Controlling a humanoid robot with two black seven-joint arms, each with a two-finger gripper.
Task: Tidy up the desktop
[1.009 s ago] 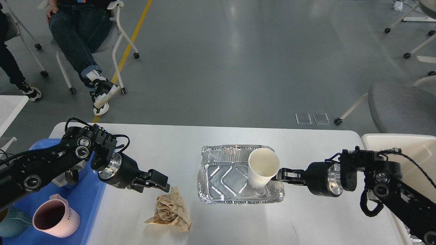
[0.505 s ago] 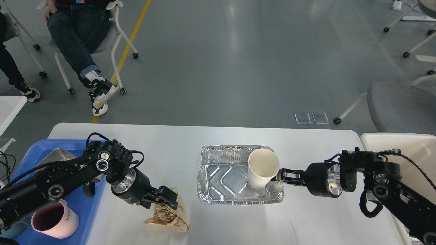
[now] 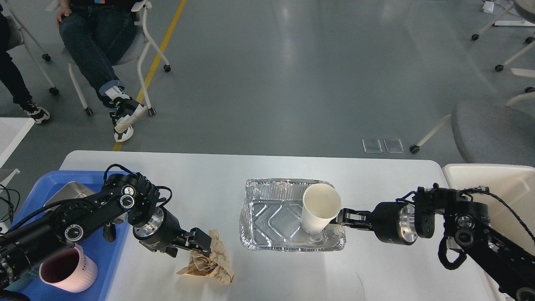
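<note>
Desktop [image 3: 250,276] clutter is down to a few pieces, and the white top fills the near half of the view, from the blue tray [image 3: 106,261] at its left end to the cream bin [image 3: 493,175] at its right. Nearest lies a crumpled brown paper [image 3: 213,265], and the left gripper [image 3: 202,248] is down on its upper edge; its fingers look pressed into the folds, but whether they are closed on the wad I cannot tell. On the tray sit a pink mug [image 3: 69,274] and a small steel dish [image 3: 69,192]. Further in, at the middle of the table, stands a foil tray [image 3: 267,217] with a paper cup [image 3: 318,207] upright in its right end. The right gripper [image 3: 345,218] is closed on the side of the cup.

Judging by this, the step in hand is picking up the paper. Next it calls for a firm pinch on the loose wad, a clean lift, then a carry across to the bin without brushing the cup. Beyond the table, people sit on chairs [image 3: 138,46].
</note>
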